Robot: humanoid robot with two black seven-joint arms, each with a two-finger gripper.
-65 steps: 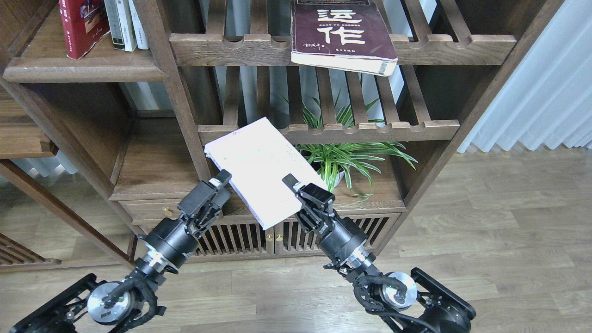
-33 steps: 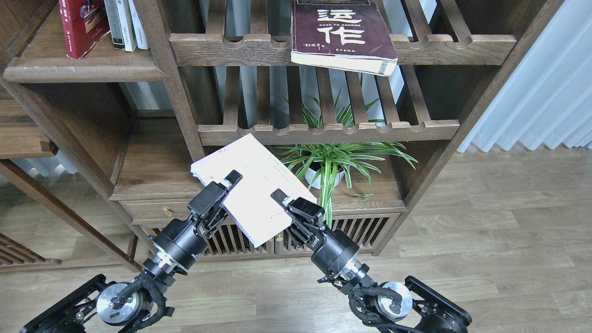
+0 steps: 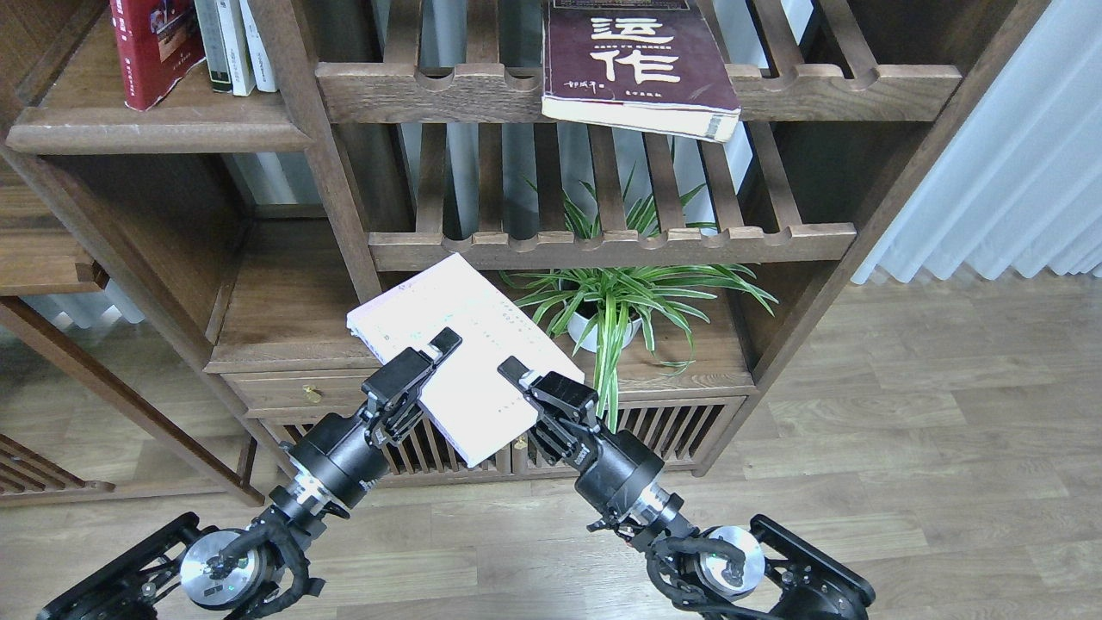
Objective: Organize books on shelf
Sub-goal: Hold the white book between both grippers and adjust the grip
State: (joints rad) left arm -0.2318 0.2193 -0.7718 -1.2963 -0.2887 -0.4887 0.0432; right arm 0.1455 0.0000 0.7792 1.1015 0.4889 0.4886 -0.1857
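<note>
Plainly, the pale lavender-white paperback book [image 3: 461, 349] hangs in the air at lower centre of the frame, in front of the cabinet and below the slatted rack, clamped in the right claw. The left claw [image 3: 428, 360] is not yet closed on its lower-left long edge, about midway along, and the right claw [image 3: 525, 383] is closed on its lower-right edge, at the near end. Its long axis runs diagonally, from that near end at lower right up to the far end at upper left; the cover faces up and tilts toward the camera. The only grip sits at one end, so the unsupported far end could sag or twist out. The solid dark-brown plank shelf [image 3: 164, 133] lies at upper left, well apart, and the book's far corner could catch its rounded lip or the upright post.
</note>
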